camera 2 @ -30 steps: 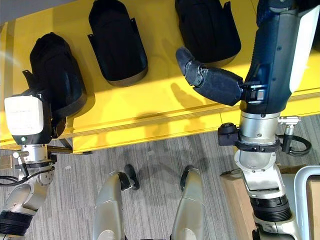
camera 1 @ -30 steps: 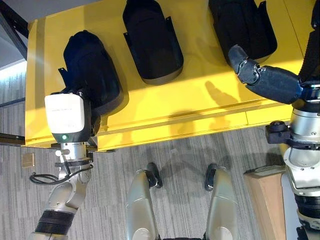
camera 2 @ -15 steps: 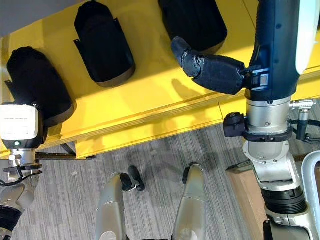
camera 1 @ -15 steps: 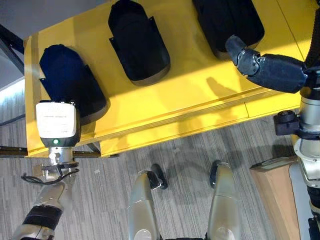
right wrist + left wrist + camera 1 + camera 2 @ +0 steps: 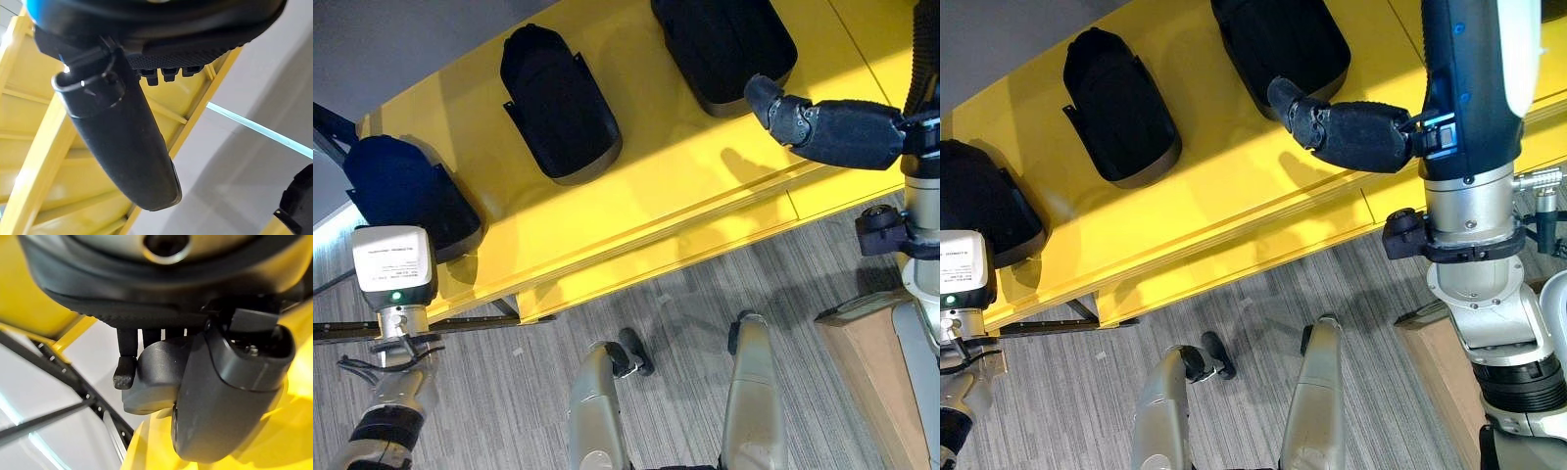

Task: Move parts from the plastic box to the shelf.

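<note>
1. Overhead, left eye view: three black moulded plastic parts lie on the yellow shelf [image 5: 636, 215] — left part [image 5: 396, 191], middle part [image 5: 556, 103], right part [image 5: 724, 44]. The right hand [image 5: 832, 132] hovers just beside the right part.
2. Left wrist view: left hand [image 5: 215, 382] has its fingers [image 5: 125, 357] closed on the left part, holding it.
3. Right wrist view: right hand's fingers [image 5: 168, 72] are open, empty.

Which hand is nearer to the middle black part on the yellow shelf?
Left, though the margin is small. The left hand is at the shelf's left end by the leftmost part. The right hand hangs beside the right part, farther from the middle part.
</note>
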### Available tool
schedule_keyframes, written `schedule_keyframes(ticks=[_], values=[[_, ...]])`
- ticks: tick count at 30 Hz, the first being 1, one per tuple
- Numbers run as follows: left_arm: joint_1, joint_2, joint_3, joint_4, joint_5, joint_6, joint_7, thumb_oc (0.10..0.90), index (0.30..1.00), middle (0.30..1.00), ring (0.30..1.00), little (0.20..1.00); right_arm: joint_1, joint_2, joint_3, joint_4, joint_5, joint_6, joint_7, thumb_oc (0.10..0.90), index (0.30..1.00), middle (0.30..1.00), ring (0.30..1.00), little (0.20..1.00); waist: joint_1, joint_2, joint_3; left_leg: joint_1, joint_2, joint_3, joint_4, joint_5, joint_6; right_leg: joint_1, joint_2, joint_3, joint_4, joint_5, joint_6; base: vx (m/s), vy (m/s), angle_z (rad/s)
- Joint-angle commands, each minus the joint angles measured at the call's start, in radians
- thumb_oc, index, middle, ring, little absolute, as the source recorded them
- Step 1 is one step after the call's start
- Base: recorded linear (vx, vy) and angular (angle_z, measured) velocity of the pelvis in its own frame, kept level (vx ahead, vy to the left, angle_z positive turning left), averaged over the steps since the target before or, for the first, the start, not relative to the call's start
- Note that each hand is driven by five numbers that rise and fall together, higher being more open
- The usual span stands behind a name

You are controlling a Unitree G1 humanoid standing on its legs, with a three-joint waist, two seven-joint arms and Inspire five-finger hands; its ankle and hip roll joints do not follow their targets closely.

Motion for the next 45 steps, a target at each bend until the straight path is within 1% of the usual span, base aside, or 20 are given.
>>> schedule_keyframes(ticks=[1, 11, 13, 14, 15, 17, 21, 22, 24, 25, 27, 28, 29, 35, 37, 38, 40, 43, 44, 45], values=[[0.071, 0.093, -0.056, 0.115, 0.092, 0.014, -0.021, 0.400, 0.300, 0.300, 0.300, 0.300, -0.143, -0.030, -0.037, -0.096, 0.042, -0.064, -0.012, 0.900, 1.000, 1.000, 1.000, 1.000, -0.031, 0.005, -0.038, 0.077, -0.041, -0.037, -0.107, -0.072, -0.035, 0.099, 0.014, -0.032, -0.020, -0.105, -0.015, 0.04, 0.057, -0.10], [0.100, 0.143, -0.078, 0.103, 0.163, -0.037, -0.031, 0.400, 0.300, 0.300, 0.300, 0.300, -0.153, -0.052, 0.013, -0.086, 0.069, -0.090, -0.012, 0.900, 1.000, 1.000, 1.000, 1.000, -0.031, 0.024, -0.047, 0.107, -0.064, -0.034, -0.091, -0.103, -0.014, 0.126, 0.007, -0.020, -0.028, -0.108, -0.015, 0.06, 0.016, -0.03], [0.152, 0.126, -0.077, 0.079, 0.160, -0.036, -0.062, 0.400, 0.300, 0.300, 0.300, 0.300, -0.204, -0.036, 0.074, -0.061, 0.099, -0.098, 0.032, 0.900, 1.000, 1.000, 1.000, 1.000, 0.001, 0.014, -0.051, 0.060, -0.112, -0.184, 0.079, -0.079, -0.040, 0.133, 0.044, 0.045, -0.059, -0.065, -0.028, 0.11, 0.143, -0.20], [0.161, 0.123, -0.081, 0.073, 0.155, -0.035, -0.065, 0.400, 0.300, 0.300, 0.300, 0.300, -0.218, -0.032, 0.090, -0.054, 0.102, -0.100, 0.040, 0.900, 1.000, 1.000, 1.000, 1.000, 0.006, 0.016, -0.051, 0.051, -0.125, -0.210, 0.102, -0.078, -0.042, 0.131, 0.051, 0.056, -0.059, -0.063, -0.029, 0.16, 0.252, -0.82], [0.186, 0.117, -0.099, 0.049, 0.137, -0.028, -0.073, 0.400, 0.300, 0.300, 0.300, 0.300, -0.260, -0.021, 0.128, -0.034, 0.121, -0.108, 0.071, 0.900, 1.000, 1.000, 1.000, 1.000, 0.031, 0.021, -0.048, 0.036, -0.181, -0.288, 0.140, -0.075, -0.040, 0.124, 0.076, 0.095, -0.057, -0.056, -0.032, 0.11, 0.259, -1.54], [0.209, 0.144, -0.107, 0.012, 0.115, -0.038, -0.091, 0.400, 0.300, 0.300, 0.300, 0.300, -0.309, -0.018, 0.161, -0.009, 0.132, -0.121, 0.093, 0.900, 1.000, 1.000, 1.000, 1.000, 0.056, 0.027, -0.051, 0.074, -0.204, -0.321, 0.057, -0.105, -0.008, 0.115, 0.094, 0.112, -0.060, -0.046, -0.036, 0.06, 0.186, -1.57], [0.210, 0.202, -0.080, -0.019, 0.123, -0.089, -0.130, 0.400, 0.300, 0.300, 0.300, 0.300, -0.310, -0.004, 0.172, 0.004, 0.117, -0.097, 0.077, 0.900, 1.000, 1.000, 1.000, 1.000, 0.064, 0.006, -0.041, 0.097, -0.142, -0.306, -0.060, -0.067, -0.006, 0.128, 0.075, 0.092, -0.106, -0.017, -0.019, -0.02, -0.029, -0.54], [0.185, 0.239, -0.065, -0.014, 0.127, -0.133, -0.124, 0.400, 0.300, 0.300, 0.300, 0.300, -0.283, -0.011, 0.157, -0.013, 0.084, -0.083, 0.036, 0.900, 1.000, 1.000, 1.000, 1.000, 0.038, -0.001, -0.032, 0.122, -0.060, -0.234, -0.133, -0.040, -0.033, 0.140, 0.047, 0.059, -0.117, -0.021, -0.005, -0.13, -0.124, 0.35], [0.141, 0.273, -0.066, 0.003, 0.137, -0.187, -0.101, 0.400, 0.300, 0.300, 0.300, 0.300, -0.240, -0.028, 0.126, -0.040, 0.053, -0.061, -0.017, 0.900, 1.000, 1.000, 1.000, 1.000, 0.000, -0.006, -0.033, 0.153, 0.029, -0.137, -0.215, 0.004, -0.075, 0.160, 0.000, 0.014, -0.139, -0.032, 0.019, -0.11, -0.121, 1.01], [0.113, 0.295, -0.073, 0.007, 0.152, -0.221, -0.076, 0.400, 0.300, 0.300, 0.300, 0.300, -0.211, -0.053, 0.092, -0.052, 0.045, -0.056, -0.051, 0.900, 1.000, 1.000, 1.000, 1.000, -0.034, -0.010, -0.031, 0.167, 0.101, -0.045, -0.256, 0.050, -0.100, 0.166, -0.035, -0.023, -0.151, -0.029, 0.032, -0.08, -0.084, 1.46], [0.074, 0.325, -0.096, 0.009, 0.170, -0.253, -0.044, 0.400, 0.300, 0.300, 0.300, 0.300, -0.169, -0.077, 0.045, -0.066, 0.023, -0.037, -0.096, 0.900, 1.000, 1.000, 1.000, 1.000, -0.079, -0.015, -0.035, 0.189, 0.188, 0.056, -0.307, 0.123, -0.137, 0.175, -0.074, -0.060, -0.164, -0.022, 0.044, -0.13, -0.078, 1.67], [0.029, 0.350, -0.126, -0.011, 0.174, -0.261, -0.048, 0.400, 0.300, 0.300, 0.300, 0.300, -0.124, -0.102, -0.005, -0.076, 0.012, -0.031, -0.125, 0.900, 1.000, 1.000, 1.000, 1.000, -0.105, -0.011, -0.041, 0.214, 0.204, 0.113, -0.366, 0.164, -0.147, 0.188, -0.097, -0.087, -0.172, -0.026, 0.054, -0.12, -0.017, 1.80], [0.002, 0.364, -0.142, -0.034, 0.175, -0.259, -0.067, 0.400, 0.300, 0.300, 0.300, 0.300, -0.101, -0.114, -0.028, -0.079, 0.006, -0.034, -0.139, 0.900, 1.000, 1.000, 1.000, 1.000, -0.107, -0.007, -0.042, 0.224, 0.191, 0.121, -0.390, 0.176, -0.146, 0.190, -0.106, -0.093, -0.169, -0.031, 0.058, -0.08, 0.048, 1.52], [-0.007, 0.374, -0.120, -0.160, 0.174, -0.252, -0.209, 0.400, 0.300, 0.300, 0.300, 0.300, -0.051, -0.135, -0.084, -0.065, 0.033, -0.091, -0.101, 0.900, 1.000, 1.000, 1.000, 1.000, -0.090, 0.003, -0.036, 0.218, 0.155, 0.037, -0.269, 0.078, -0.135, 0.182, -0.122, -0.037, -0.144, -0.028, 0.067, 0.05, 0.116, 0.42], [0.031, 0.362, -0.098, -0.183, 0.180, -0.245, -0.231, 0.400, 0.300, 0.300, 0.300, 0.300, -0.061, -0.133, -0.073, -0.060, 0.053, -0.105, -0.068, 0.900, 1.000, 1.000, 1.000, 1.000, -0.071, 0.002, -0.036, 0.200, 0.134, -0.038, -0.203, 0.060, -0.120, 0.172, -0.104, -0.001, -0.156, -0.002, 0.057, 0.08, 0.171, -0.56], [0.134, 0.329, -0.049, -0.218, 0.181, -0.223, -0.241, 0.400, 0.300, 0.300, 0.300, 0.300, -0.106, -0.135, -0.027, -0.038, 0.101, -0.114, -0.010, 0.900, 1.000, 1.000, 1.000, 1.000, -0.034, 0.002, -0.046, 0.189, 0.075, -0.174, -0.097, -0.004, -0.106, 0.168, -0.074, 0.068, -0.172, 0.020, 0.057, 0.13, 0.262, -0.98], [0.199, 0.319, -0.016, -0.214, 0.190, -0.238, -0.219, 0.400, 0.300, 0.300, 0.300, 0.300, -0.149, -0.135, 0.009, -0.009, 0.128, -0.120, 0.010, 0.900, 1.000, 1.000, 1.000, 1.000, -0.015, -0.002, -0.052, 0.199, 0.047, -0.220, -0.066, -0.042, -0.095, 0.168, -0.059, 0.102, -0.173, 0.033, 0.066, 0.13, 0.194, -1.44], [0.203, 0.328, -0.023, -0.163, 0.214, -0.271, -0.167, 0.400, 0.300, 0.300, 0.300, 0.300, -0.202, -0.124, 0.063, -0.002, 0.109, -0.107, -0.014, 0.900, 1.000, 1.000, 1.000, 1.000, -0.007, -0.011, -0.050, 0.183, 0.045, -0.232, -0.046, -0.058, -0.093, 0.171, -0.058, 0.109, -0.182, 0.051, 0.080, -0.03, 0.011, -0.70], [0.204, 0.338, -0.023, -0.154, 0.216, -0.278, -0.152, 0.400, 0.300, 0.300, 0.300, 0.300, -0.208, -0.124, 0.069, -0.007, 0.100, -0.101, -0.023, 0.900, 1.000, 1.000, 1.000, 1.000, -0.009, -0.010, -0.053, 0.199, 0.038, -0.206, -0.072, -0.093, -0.076, 0.177, -0.068, 0.093, -0.197, 0.062, 0.085, -0.04, -0.005, 0.10], [0.200, 0.339, -0.027, -0.152, 0.218, -0.277, -0.149, 0.400, 0.300, 0.300, 0.300, 0.300, -0.211, -0.122, 0.072, -0.011, 0.096, -0.094, -0.027, 0.900, 1.000, 1.000, 1.000, 1.000, -0.007, -0.012, -0.054, 0.194, 0.041, -0.205, -0.076, -0.079, -0.078, 0.178, -0.069, 0.094, -0.207, 0.071, 0.088, -0.06, -0.016, 0.03]])
